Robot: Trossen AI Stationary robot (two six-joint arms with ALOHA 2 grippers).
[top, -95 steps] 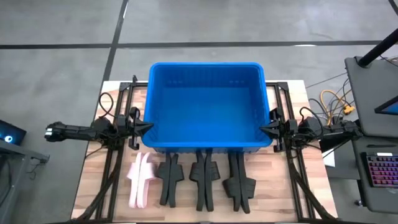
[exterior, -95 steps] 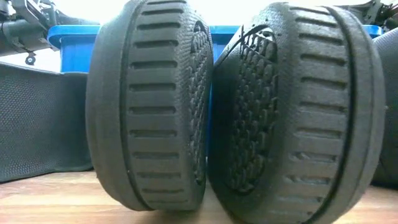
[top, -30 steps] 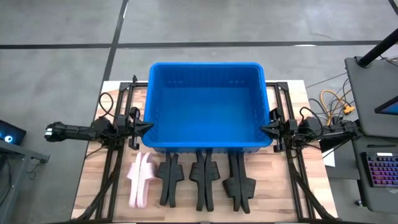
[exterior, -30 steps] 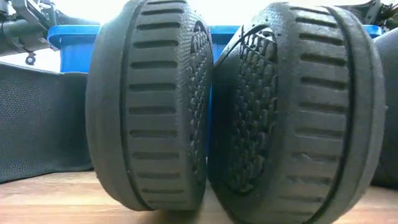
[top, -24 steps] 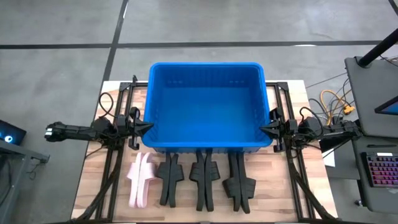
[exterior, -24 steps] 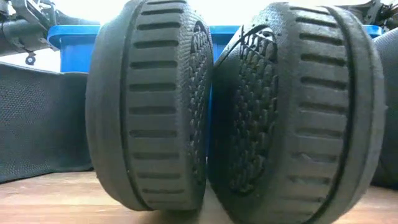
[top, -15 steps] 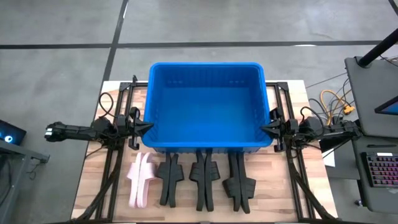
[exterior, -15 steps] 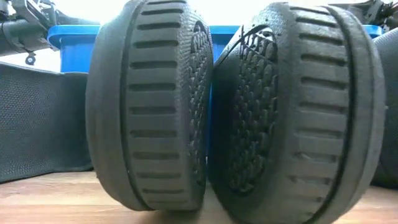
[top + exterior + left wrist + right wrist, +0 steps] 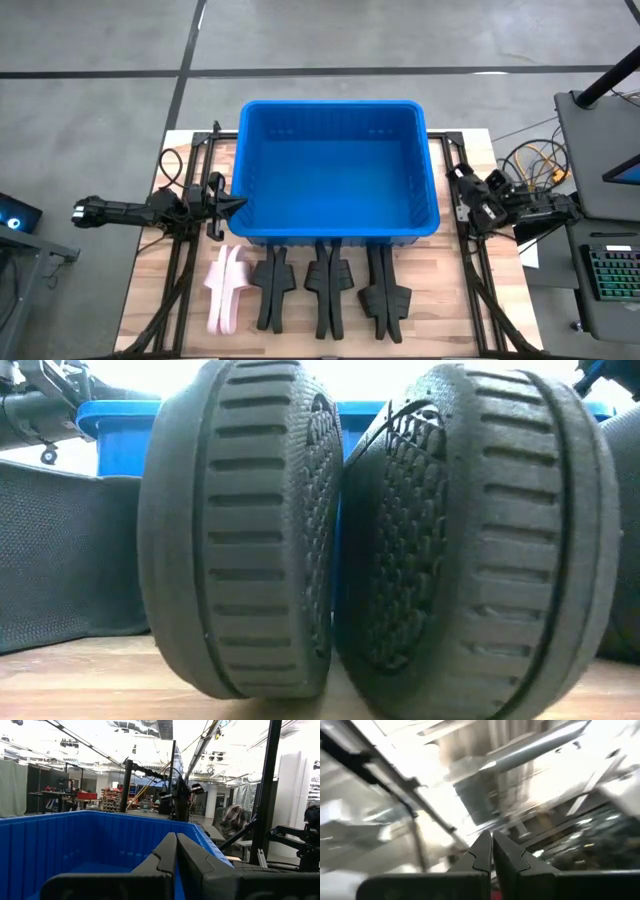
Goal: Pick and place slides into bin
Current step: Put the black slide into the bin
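Slides [image 9: 327, 289] lie lengthwise toward bin [image 9: 258, 231], between both clenched grippers: right gripper [image 9: 457, 177] raised, left gripper [image 9: 236, 202] level.

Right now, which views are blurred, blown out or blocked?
Right wrist view: streaked with motion blur behind the right gripper. Low view: two black slides fill the picture, hiding most of the bin. Left wrist view: bright glare overhead. High view: sharp, evenly lit.

High view: we look straight down on the tabletop [image 9: 150, 290].
Low view: pressed against black slides [image 9: 240, 530], bin [image 9: 110, 420] behind.
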